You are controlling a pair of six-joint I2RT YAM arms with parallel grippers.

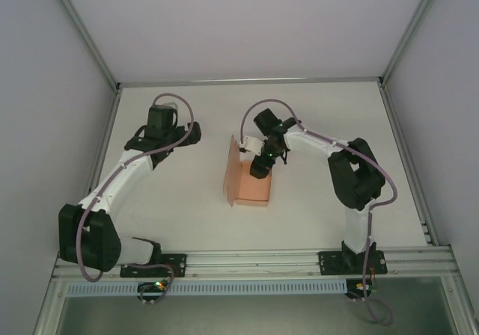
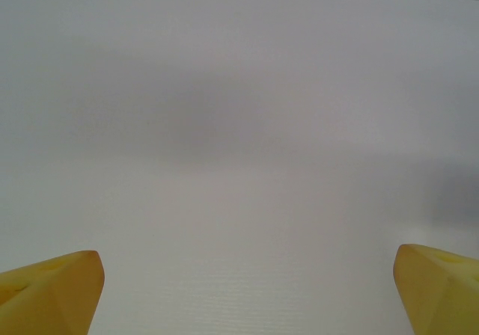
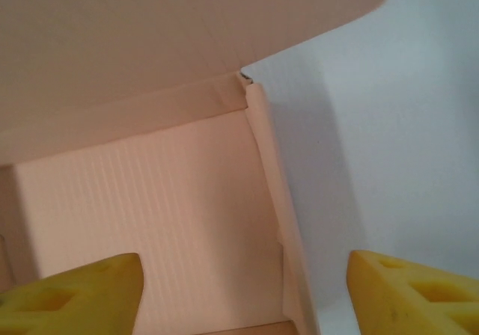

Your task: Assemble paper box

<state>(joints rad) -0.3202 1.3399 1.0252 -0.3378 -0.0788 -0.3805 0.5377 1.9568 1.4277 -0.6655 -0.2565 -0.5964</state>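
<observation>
The paper box (image 1: 252,191) is a salmon-pink open tray in the middle of the table, with its lid flap (image 1: 233,169) standing up along the left side. My right gripper (image 1: 262,167) hangs over the box's far end. In the right wrist view the right gripper (image 3: 243,290) is open and straddles a side wall (image 3: 271,193) of the box. One yellow fingertip (image 3: 82,294) is over the box floor (image 3: 150,193), the other (image 3: 412,290) is outside over the table, and neither touches the card. My left gripper (image 2: 247,290) stands open over bare table, well left of the box.
White walls and a metal frame close in the white table (image 1: 179,200) on three sides. The arm bases sit on the rail (image 1: 254,262) at the near edge. The left arm (image 1: 127,170) reaches out over the table at the left.
</observation>
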